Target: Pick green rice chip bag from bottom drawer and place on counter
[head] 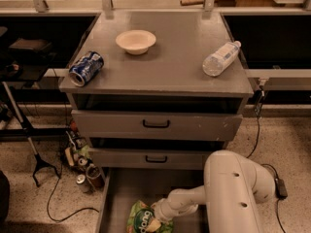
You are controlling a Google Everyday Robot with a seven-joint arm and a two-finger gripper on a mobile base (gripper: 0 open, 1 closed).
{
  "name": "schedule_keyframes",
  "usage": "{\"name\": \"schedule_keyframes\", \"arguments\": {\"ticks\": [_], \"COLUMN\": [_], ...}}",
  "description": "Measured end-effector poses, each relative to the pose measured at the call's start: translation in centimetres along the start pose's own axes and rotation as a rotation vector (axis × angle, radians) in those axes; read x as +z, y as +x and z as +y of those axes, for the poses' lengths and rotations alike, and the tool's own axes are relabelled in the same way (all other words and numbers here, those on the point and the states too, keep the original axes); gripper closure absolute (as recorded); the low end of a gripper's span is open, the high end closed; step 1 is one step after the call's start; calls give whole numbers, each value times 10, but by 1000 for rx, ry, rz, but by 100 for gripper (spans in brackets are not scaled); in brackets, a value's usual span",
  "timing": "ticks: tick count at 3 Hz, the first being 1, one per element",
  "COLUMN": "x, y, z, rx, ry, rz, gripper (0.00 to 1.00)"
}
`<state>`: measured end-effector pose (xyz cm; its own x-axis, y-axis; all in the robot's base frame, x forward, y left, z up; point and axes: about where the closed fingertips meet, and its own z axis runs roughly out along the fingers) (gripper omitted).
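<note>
The green rice chip bag [141,219] lies in the open bottom drawer [127,188], near its front at the lower edge of the view. My gripper [156,218] is at the end of the white arm [233,188] that reaches down into the drawer from the right, right at the bag's right side and partly over it. The counter [170,62] is the grey top of the cabinet above.
On the counter lie a blue soda can [86,68] on its side at the left, a white bowl [135,41] at the back and a clear plastic bottle [221,58] at the right. Two upper drawers [156,124] are shut. Cans and cables [82,164] clutter the floor to the left.
</note>
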<state>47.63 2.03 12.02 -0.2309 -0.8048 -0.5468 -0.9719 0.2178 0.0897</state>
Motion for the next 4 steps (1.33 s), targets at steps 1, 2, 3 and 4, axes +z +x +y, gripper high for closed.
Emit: {"name": "schedule_keyframes", "arguments": {"ticks": [1, 2, 3, 4], "x": [-1, -9, -53, -107], "y": [1, -4, -29, -48], "z": [0, 3, -5, -22], "rx": [3, -3, -5, -7], "ry": [2, -4, 23, 52], "rz": [-2, -7, -73, -105], "gripper": [79, 100, 100, 100]}}
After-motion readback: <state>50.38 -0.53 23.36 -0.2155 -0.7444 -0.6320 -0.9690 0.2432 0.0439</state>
